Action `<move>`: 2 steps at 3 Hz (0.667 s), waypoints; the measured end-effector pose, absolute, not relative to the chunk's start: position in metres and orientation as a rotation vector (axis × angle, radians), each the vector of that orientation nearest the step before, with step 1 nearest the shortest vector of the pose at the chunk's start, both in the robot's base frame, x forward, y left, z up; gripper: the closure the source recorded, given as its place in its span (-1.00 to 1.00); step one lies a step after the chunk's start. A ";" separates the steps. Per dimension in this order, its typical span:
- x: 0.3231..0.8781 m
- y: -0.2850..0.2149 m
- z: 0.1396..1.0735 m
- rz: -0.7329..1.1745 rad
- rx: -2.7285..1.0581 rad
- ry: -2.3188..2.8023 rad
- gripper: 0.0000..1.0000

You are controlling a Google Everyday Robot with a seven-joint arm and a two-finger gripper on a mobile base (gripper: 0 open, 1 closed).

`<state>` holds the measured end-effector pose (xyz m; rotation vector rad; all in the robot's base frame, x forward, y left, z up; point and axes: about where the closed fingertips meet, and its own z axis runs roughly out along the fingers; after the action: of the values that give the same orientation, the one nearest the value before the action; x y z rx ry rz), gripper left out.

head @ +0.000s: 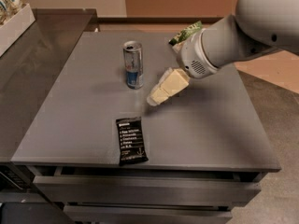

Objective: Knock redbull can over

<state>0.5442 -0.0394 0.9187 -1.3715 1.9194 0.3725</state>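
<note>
The redbull can point(133, 65) stands upright on the grey table point(84, 106), left of its middle; it is slim, silver and blue with a silver top. My gripper point(156, 97) hangs just above the table a short way to the right of the can and a little nearer the front, apart from it. Its cream fingers point down and to the left towards the can's base. The grey arm point(224, 41) reaches in from the upper right.
A flat black snack bar wrapper point(131, 140) lies near the table's front edge. A green snack bag point(184, 32) lies at the back, partly hidden by the arm. A dark counter point(32, 55) adjoins on the left, with a white tray point(14, 22). Drawers show under the table's front.
</note>
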 end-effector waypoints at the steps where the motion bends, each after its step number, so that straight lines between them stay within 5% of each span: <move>1: 0.563 -0.017 0.914 0.424 -1.365 1.882 -1.00; 2: 0.572 -0.005 0.911 0.451 -1.362 1.862 -1.00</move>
<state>0.5722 -0.0047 0.9109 -1.3622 1.8620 0.4507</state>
